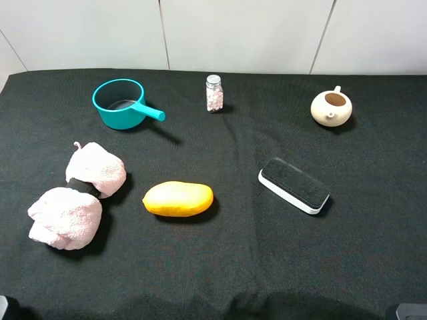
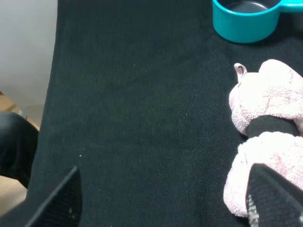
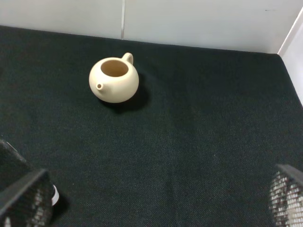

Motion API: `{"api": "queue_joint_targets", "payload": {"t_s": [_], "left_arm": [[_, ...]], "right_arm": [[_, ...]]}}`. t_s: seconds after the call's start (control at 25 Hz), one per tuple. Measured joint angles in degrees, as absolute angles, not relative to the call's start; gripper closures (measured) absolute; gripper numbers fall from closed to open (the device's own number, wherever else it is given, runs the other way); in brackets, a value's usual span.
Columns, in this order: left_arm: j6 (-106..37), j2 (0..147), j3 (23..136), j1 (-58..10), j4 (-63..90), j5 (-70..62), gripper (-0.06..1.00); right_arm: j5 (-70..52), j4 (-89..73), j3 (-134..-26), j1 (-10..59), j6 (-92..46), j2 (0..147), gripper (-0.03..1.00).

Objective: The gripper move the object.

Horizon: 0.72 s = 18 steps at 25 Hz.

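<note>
The object, a flat oblong block with a black felt top and white base, lies on the black cloth right of centre, at a slant. Neither gripper is near it. My left gripper is open and empty, its fingertips wide apart above bare cloth next to the pink cloth bundle. My right gripper is open and empty, with wide-set fingertips, over cloth in front of the cream teapot. A white sliver beside its one fingertip may be the block's edge. In the exterior view only arm bits show at the bottom corners.
A yellow mango lies at the centre. A pink cloth bundle lies at the left. A teal saucepan, a small jar and the cream teapot stand along the back. A white wall borders the table behind.
</note>
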<state>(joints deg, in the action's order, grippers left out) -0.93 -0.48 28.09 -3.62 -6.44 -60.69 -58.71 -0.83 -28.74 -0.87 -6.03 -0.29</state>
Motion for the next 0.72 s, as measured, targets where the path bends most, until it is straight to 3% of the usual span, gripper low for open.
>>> {"api": "queue_joint_targets", "payload": {"t_s": [0.72], "left_arm": [[-0.9, -0.5, 28.1, -3.6, -6.4, -60.7, 0.18]], "right_arm": [[-58.7, -0.8, -28.7, -0.9, -6.0, -0.3, 0.27]]}}
